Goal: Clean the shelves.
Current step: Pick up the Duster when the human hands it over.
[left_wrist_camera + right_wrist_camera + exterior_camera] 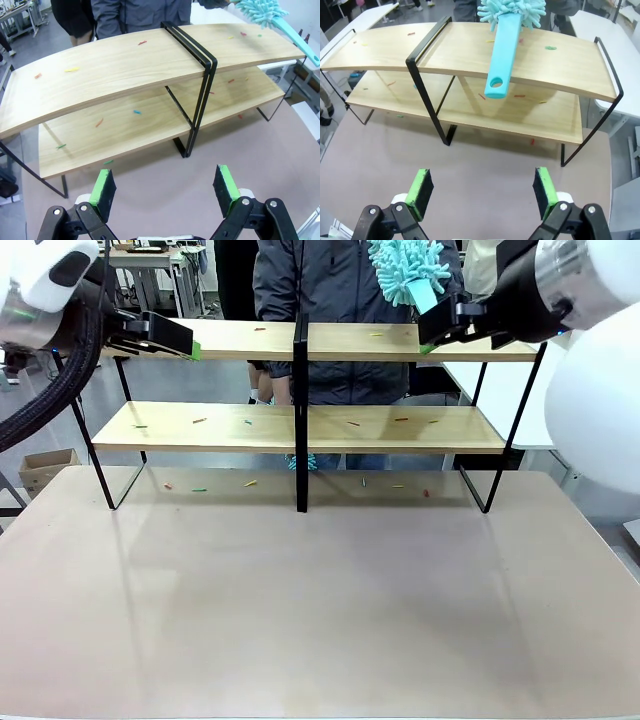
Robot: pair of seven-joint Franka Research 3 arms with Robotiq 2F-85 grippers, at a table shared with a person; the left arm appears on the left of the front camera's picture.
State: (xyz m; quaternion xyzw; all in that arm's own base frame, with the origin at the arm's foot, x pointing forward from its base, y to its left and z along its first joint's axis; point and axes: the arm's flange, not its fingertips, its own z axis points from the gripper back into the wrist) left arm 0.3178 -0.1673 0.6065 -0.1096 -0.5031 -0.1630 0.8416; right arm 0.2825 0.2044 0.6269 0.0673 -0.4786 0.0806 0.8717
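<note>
We find the shelves (220,428) standing at the far side of the table (320,630). Both wooden boards and the tabletop beneath them are strewn with small coloured bits (200,421). Above the right half of the top board hangs a fluffy teal duster (405,270), its handle pointing toward the robot's side, and a person (340,310) stands behind the rack. The left gripper (167,182) and right gripper (482,187) hover on the near side, each with its jaws spread wide and holding nothing.
</note>
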